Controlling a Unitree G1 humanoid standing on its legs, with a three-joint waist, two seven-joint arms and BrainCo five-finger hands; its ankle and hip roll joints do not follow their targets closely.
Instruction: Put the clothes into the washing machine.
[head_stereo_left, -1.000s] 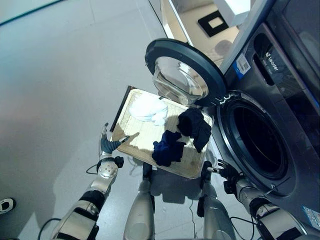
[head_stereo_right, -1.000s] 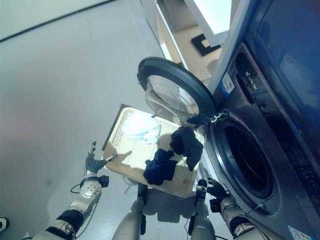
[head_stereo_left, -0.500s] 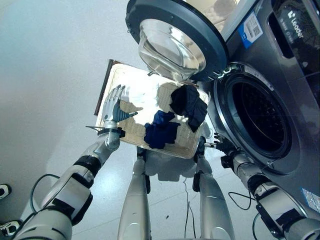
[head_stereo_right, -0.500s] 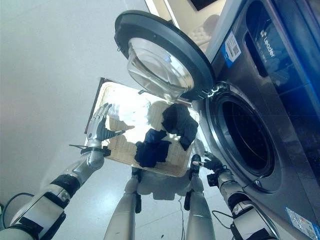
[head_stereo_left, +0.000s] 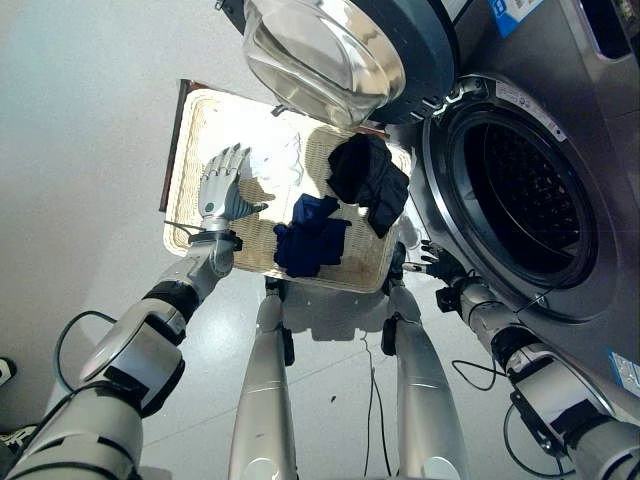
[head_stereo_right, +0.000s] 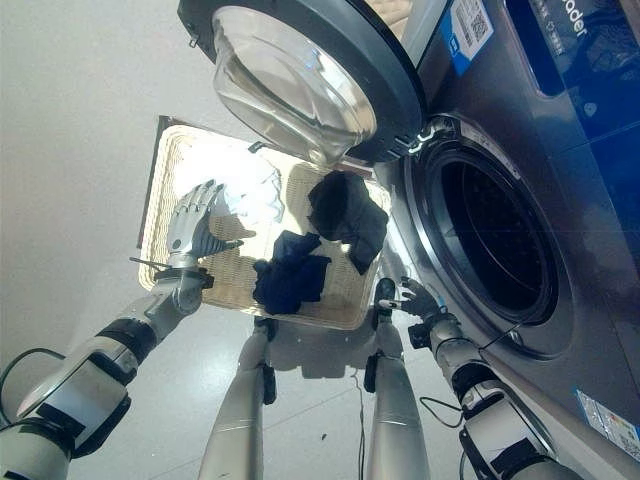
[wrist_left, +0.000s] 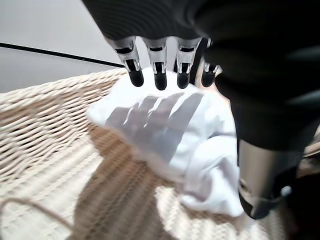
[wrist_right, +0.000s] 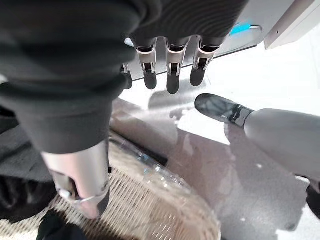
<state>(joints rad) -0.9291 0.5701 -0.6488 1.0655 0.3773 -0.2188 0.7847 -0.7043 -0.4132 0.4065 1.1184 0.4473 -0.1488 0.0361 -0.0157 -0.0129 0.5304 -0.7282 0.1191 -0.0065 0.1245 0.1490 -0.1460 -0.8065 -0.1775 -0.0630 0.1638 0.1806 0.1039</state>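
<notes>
A flat wicker basket sits on a brown stand in front of the washing machine. In it lie a white cloth, a black garment and a navy garment. My left hand hovers open over the basket's left part, its straight fingertips just above the white cloth. My right hand is open, low by the basket's right corner, below the drum opening. It holds nothing.
The washer's drum opening stands dark at the right. Its round glass door is swung wide and hangs over the basket's far edge. Grey floor stretches to the left.
The camera has tipped down and closer. My left hand has gone from the basket's near-left rim in over the basket, up to the white cloth. The right hand stays by the right corner.
</notes>
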